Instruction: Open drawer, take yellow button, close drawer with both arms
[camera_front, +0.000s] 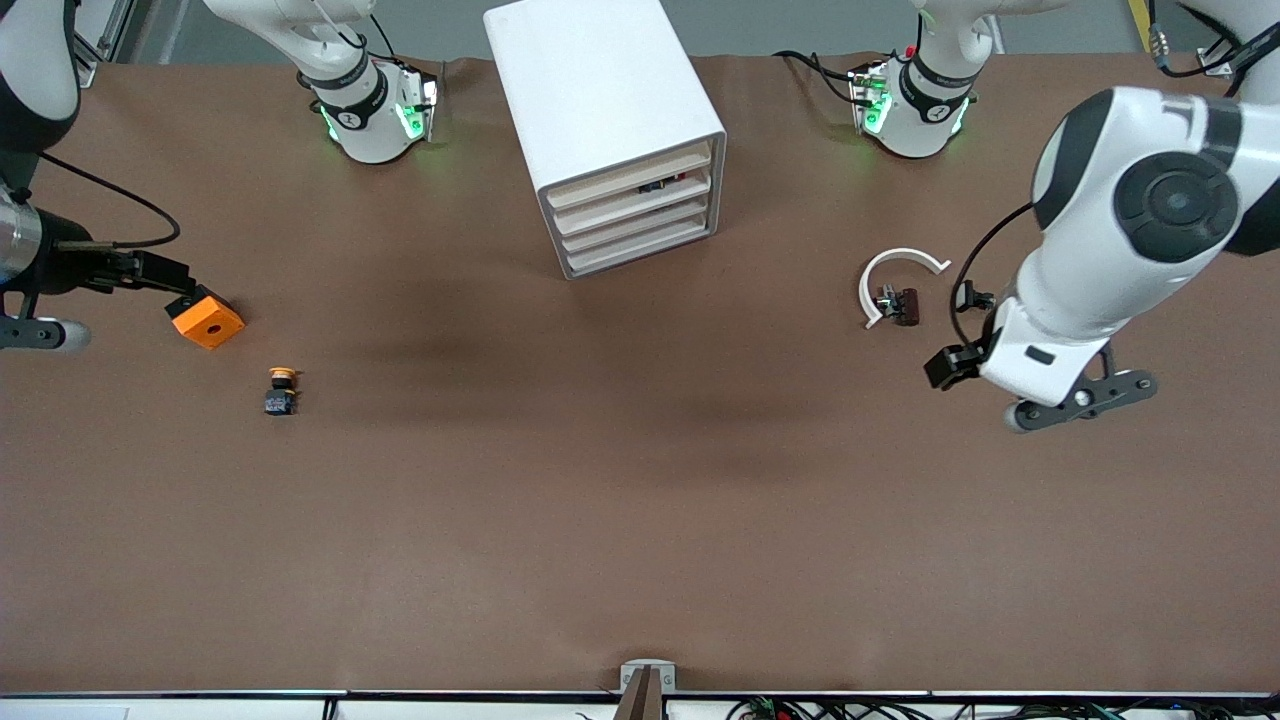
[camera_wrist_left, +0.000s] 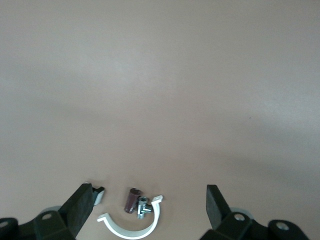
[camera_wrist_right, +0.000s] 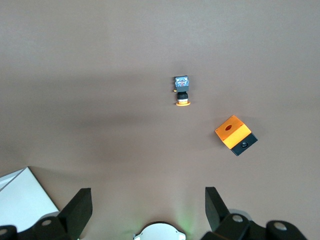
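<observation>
The white cabinet (camera_front: 605, 120) stands between the two arm bases, and its four drawers (camera_front: 632, 212) are all pushed in. Small dark parts show in the gap under the top drawer. The button (camera_front: 281, 391) (camera_wrist_right: 182, 91), black with a yellow-orange cap, lies on the table toward the right arm's end. My right gripper (camera_front: 40, 335) (camera_wrist_right: 147, 196) hangs high over that end, open and empty. My left gripper (camera_front: 1082, 396) (camera_wrist_left: 152, 195) hovers open and empty over the left arm's end, just beside a white curved clip (camera_front: 898, 277) (camera_wrist_left: 134, 226).
An orange square block with a hole (camera_front: 207, 320) (camera_wrist_right: 235, 134) lies beside the button, farther from the front camera. Inside the white clip's curve sit a brown-black piece (camera_front: 907, 305) (camera_wrist_left: 132, 200) and a small metal part (camera_wrist_left: 143, 207). The cabinet's corner (camera_wrist_right: 20, 200) shows in the right wrist view.
</observation>
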